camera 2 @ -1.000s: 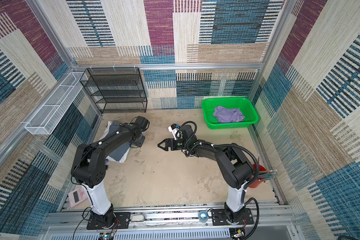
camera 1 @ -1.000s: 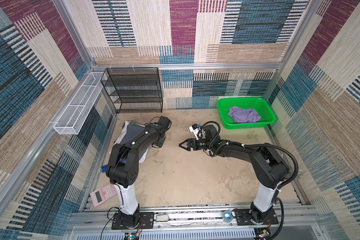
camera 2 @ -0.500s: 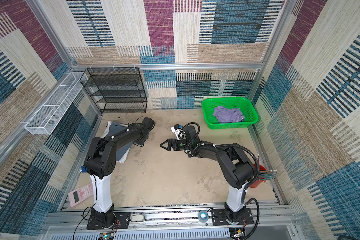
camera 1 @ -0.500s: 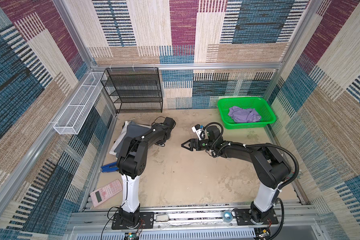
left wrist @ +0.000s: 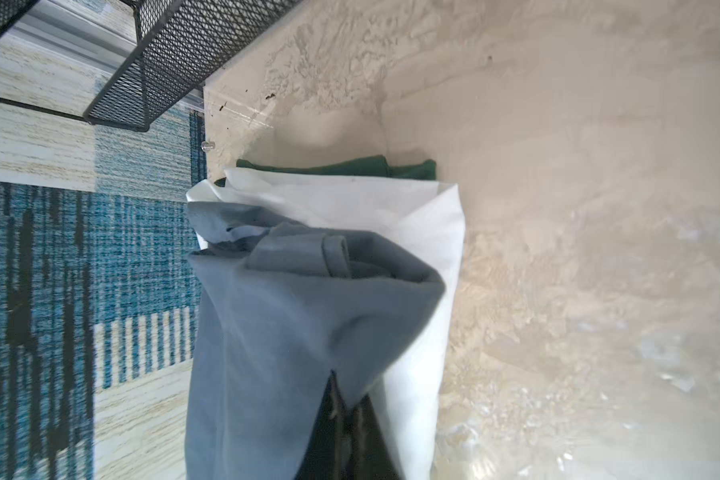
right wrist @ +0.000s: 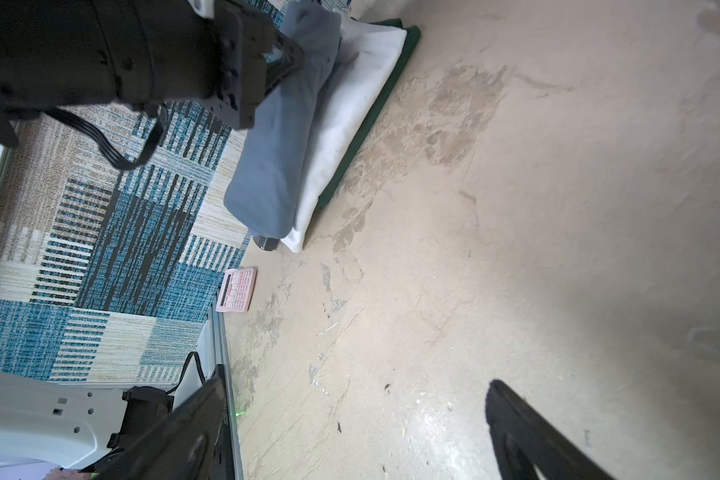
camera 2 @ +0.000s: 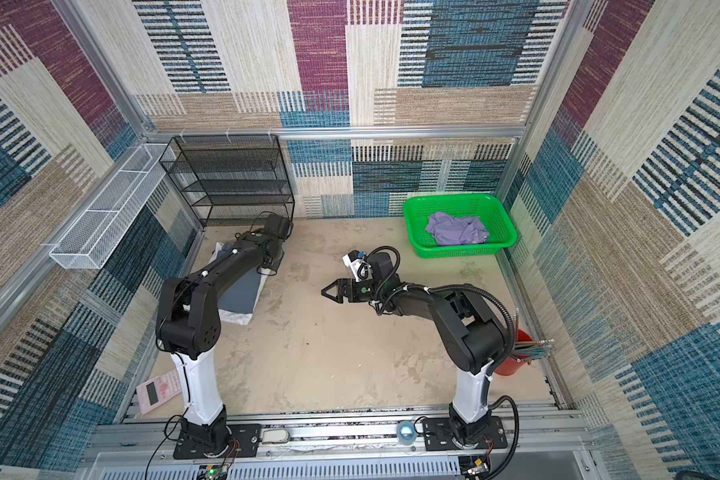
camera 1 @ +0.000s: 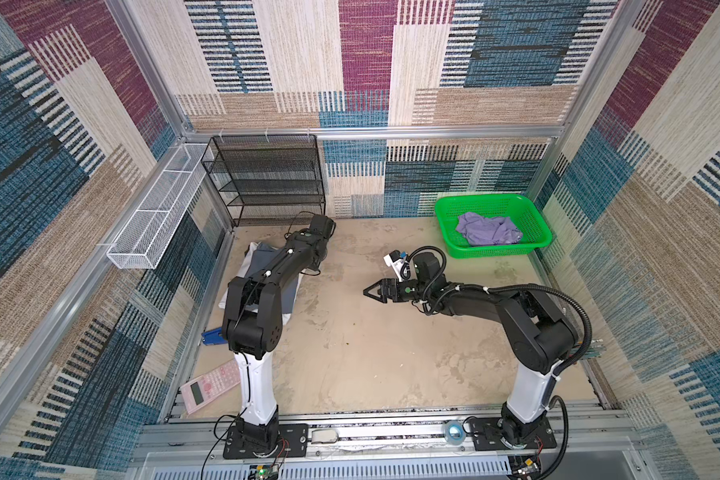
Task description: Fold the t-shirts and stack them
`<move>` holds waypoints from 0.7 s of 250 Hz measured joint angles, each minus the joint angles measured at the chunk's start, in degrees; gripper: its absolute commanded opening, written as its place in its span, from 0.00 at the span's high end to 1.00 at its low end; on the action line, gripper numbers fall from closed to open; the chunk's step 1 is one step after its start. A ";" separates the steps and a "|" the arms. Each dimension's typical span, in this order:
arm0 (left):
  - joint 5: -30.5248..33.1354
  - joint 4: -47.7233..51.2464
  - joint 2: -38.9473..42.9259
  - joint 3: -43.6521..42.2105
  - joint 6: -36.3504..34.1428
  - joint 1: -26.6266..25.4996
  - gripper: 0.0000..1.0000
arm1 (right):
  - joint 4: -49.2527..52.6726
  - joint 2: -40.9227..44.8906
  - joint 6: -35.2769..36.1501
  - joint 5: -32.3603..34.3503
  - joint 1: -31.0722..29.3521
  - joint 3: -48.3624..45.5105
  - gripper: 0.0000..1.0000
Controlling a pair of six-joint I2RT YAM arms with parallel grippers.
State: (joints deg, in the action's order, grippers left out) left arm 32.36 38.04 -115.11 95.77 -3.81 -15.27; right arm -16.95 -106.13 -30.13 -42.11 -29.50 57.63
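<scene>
now that the left gripper (left wrist: pixel 344 415) has just clamped a fold of the slate blue-grey t-shirt (left wrist: pixel 283 332), lying on white folded cloth (left wrist: pixel 416 220) in front of the black mesh rack (camera 1: pixel 267 183), straightening it can likely begin. right gripper (camera 1: pixel 369 292) hangs spread and empty, right of the rack; lavender t-shirt (camera 1: pixel 485 230) sits crumpled in the green basket (camera 1: pixel 495 252) beyond.

Both arms have a white lower column, black boxy upper links and a black base plate (camera 1: pixel 262 436) with screws. The left arm (camera 1: pixel 283 266) carries a thin black cable held by white clips. The right arm (camera 1: pixel 528 328) has a thick ribbed black hose (camera 1: pixel 578 309) and a white camera module (camera 1: pixel 395 262). The right end effector (camera 1: pixel 371 292) is black, with 2 pointed fingers (camera 1: pixel 375 286).
</scene>
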 measured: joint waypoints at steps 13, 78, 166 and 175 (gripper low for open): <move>-5.14 0.26 0.26 0.92 1.09 1.53 1.00 | -0.04 -0.09 0.00 -0.17 0.00 -0.04 0.01; -28.09 -0.46 3.96 -1.49 5.68 8.17 0.48 | -0.13 -0.42 0.02 -0.98 0.00 -0.07 0.01; -35.82 -6.45 26.58 -26.27 18.56 25.83 0.44 | -1.55 -1.92 -0.22 -1.66 -0.02 0.33 0.01; -36.85 -6.45 28.20 -28.70 19.58 27.85 0.43 | -1.62 -2.32 -0.22 -1.86 0.00 0.74 0.01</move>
State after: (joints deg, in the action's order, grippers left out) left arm -4.49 31.59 -86.91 67.07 15.77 12.58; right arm -18.57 -108.44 -30.35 -43.97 -29.50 58.37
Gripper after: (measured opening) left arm 0.551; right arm 0.989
